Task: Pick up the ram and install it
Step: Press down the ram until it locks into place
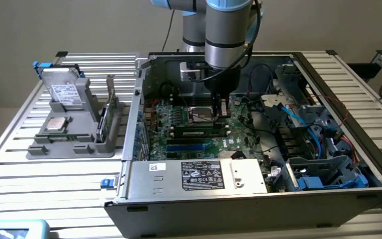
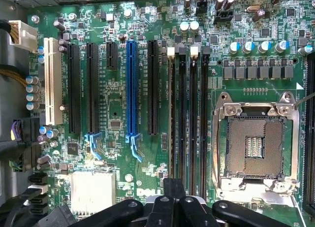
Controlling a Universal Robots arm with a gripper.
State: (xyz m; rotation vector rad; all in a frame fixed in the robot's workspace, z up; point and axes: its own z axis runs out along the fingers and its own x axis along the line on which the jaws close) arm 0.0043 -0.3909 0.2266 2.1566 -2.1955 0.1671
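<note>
Here I saw the gripper (image 1: 219, 110) clenched, nothing visibly pinched in it, down inside the open computer case (image 1: 324, 74) above the motherboard (image 2: 118, 153), close by the memory slots (image 2: 188, 118) and the empty processor socket (image 2: 256, 138). A ram (image 1: 192, 133) stick lay seated in a slot just below the fingers in the exterior view. Case walls hemmed the arm on every side, cables (image 1: 290, 119) crowding toward the exterior view's right. The grey parts holder (image 1: 78, 124) sat outside, well apart.
</note>
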